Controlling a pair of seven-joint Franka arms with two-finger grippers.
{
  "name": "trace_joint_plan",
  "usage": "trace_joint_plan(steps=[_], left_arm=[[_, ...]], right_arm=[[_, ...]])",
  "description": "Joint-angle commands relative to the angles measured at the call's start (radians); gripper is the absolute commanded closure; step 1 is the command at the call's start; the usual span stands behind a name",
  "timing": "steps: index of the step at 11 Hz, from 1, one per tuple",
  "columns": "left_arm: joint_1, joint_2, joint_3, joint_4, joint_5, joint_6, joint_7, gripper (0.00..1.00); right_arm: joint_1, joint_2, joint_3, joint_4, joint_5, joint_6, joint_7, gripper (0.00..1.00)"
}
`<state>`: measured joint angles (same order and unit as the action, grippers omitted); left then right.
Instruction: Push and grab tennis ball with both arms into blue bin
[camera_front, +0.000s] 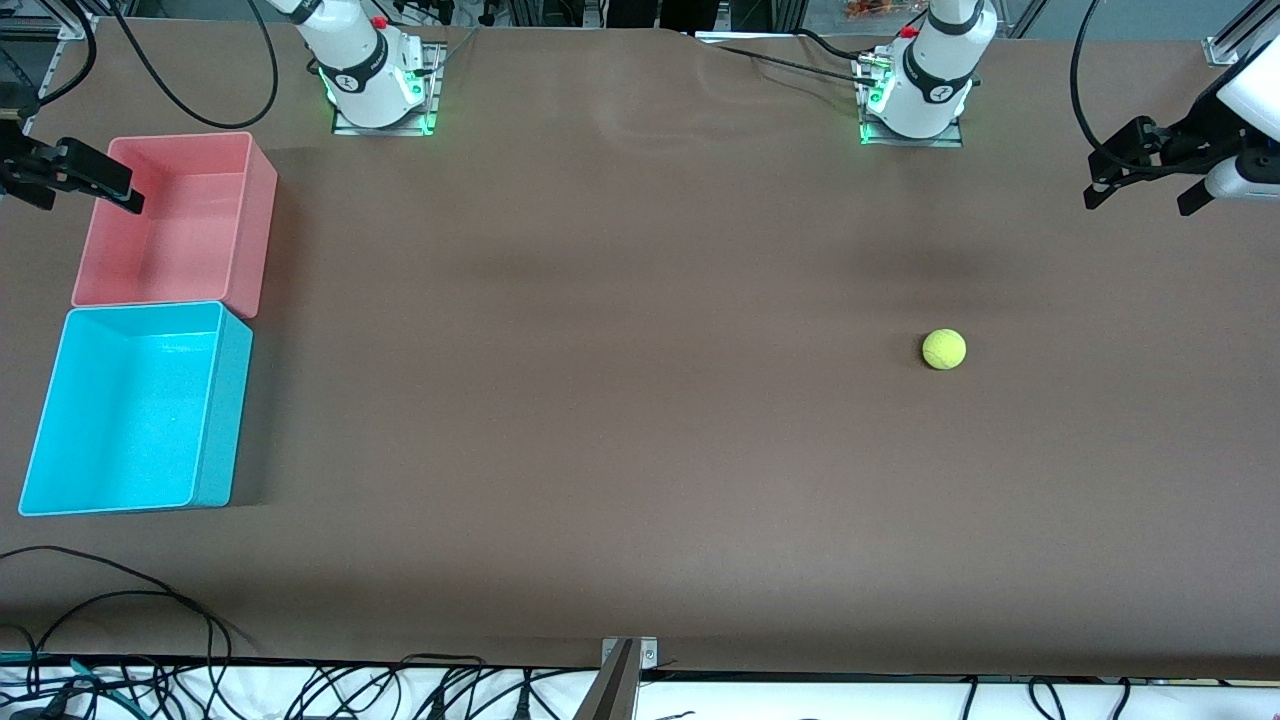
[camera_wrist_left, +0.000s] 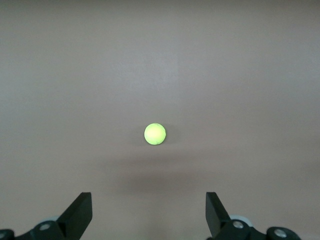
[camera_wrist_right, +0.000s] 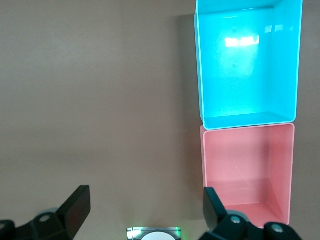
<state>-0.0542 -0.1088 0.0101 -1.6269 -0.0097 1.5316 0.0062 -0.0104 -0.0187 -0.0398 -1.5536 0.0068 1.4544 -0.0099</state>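
Observation:
The tennis ball (camera_front: 944, 349) lies on the brown table toward the left arm's end, nearer the front camera than the left arm's base. It shows small and centred in the left wrist view (camera_wrist_left: 155, 134). My left gripper (camera_front: 1140, 198) is open and empty, raised at the table's left-arm end, apart from the ball; its fingers stand wide in its wrist view (camera_wrist_left: 148, 215). The blue bin (camera_front: 222, 420) stands empty at the right arm's end and shows in the right wrist view (camera_wrist_right: 287, 60). My right gripper (camera_front: 88, 198) is open and empty, raised beside the pink bin; its own view shows the gripper (camera_wrist_right: 145, 210) open.
An empty pink bin (camera_front: 255, 230) touches the blue bin, farther from the front camera; it also shows in the right wrist view (camera_wrist_right: 280, 170). The right arm's base (camera_front: 372, 80) and the left arm's base (camera_front: 920, 95) glow green. Cables (camera_front: 150, 620) lie along the front edge.

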Motion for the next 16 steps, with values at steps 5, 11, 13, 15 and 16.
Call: trace_joint_plan(steps=[5, 11, 13, 15, 16], left_arm=[[0.000, 0.018, 0.002, 0.038, -0.015, -0.022, -0.006, 0.00], [0.002, 0.032, 0.001, 0.038, -0.003, -0.021, -0.006, 0.00], [0.010, 0.035, 0.002, 0.038, -0.003, -0.021, -0.005, 0.00], [0.011, 0.038, 0.005, 0.035, -0.003, -0.022, 0.000, 0.00], [0.013, 0.050, 0.005, 0.035, -0.003, -0.022, 0.001, 0.00]], right_arm=[[-0.003, 0.003, 0.001, 0.024, -0.001, -0.028, -0.005, 0.00], [-0.003, 0.003, 0.001, 0.024, -0.004, -0.040, -0.005, 0.00], [-0.003, 0.003, 0.001, 0.024, -0.004, -0.039, -0.005, 0.00], [-0.003, 0.003, 0.001, 0.024, -0.004, -0.039, -0.005, 0.00], [-0.003, 0.003, 0.003, 0.024, -0.002, -0.038, -0.005, 0.00]])
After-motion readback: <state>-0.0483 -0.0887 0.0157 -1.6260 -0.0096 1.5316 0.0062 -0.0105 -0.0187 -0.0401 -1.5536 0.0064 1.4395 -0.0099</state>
